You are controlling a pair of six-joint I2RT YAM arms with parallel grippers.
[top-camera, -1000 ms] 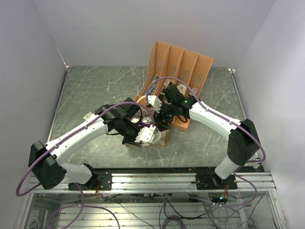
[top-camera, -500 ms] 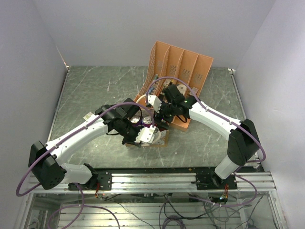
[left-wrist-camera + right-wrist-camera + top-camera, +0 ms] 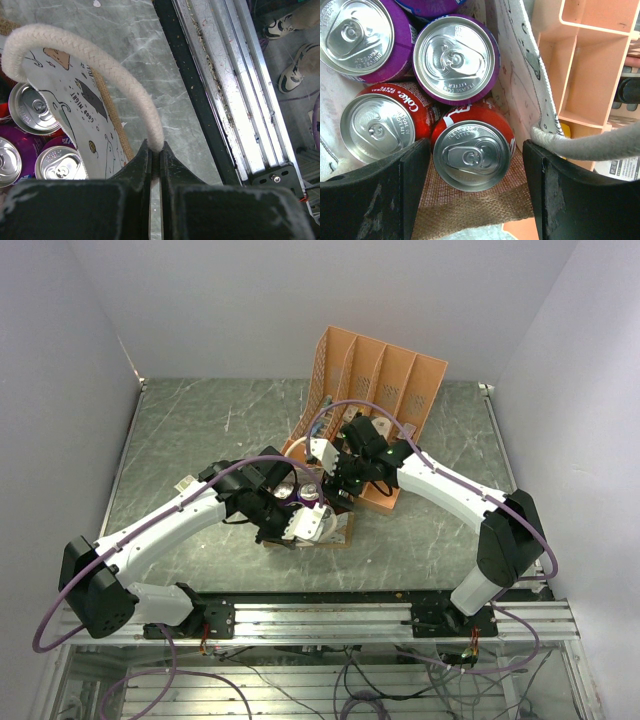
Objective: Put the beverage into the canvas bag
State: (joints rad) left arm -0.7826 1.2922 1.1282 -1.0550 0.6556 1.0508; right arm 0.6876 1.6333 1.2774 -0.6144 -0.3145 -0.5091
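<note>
The canvas bag stands on the table in front of the arms, its whitish printed panel showing in the left wrist view. My left gripper is shut on the bag's white rope handle, holding it up. Over the bag's mouth my right gripper is open. A red cola can, the beverage, stands upright on the bag's burlap floor between its fingers, with a gap on each side. Another red can and two purple cans stand beside it in the bag. The second handle drapes over my right finger.
An orange slotted file rack stands just behind the bag, close to my right wrist, its compartments visible to the right of the bag wall. The table's front edge and metal rail run beside the bag.
My right wrist has shifted very slightly over the bag. The left arm and the bag have not moved.
</note>
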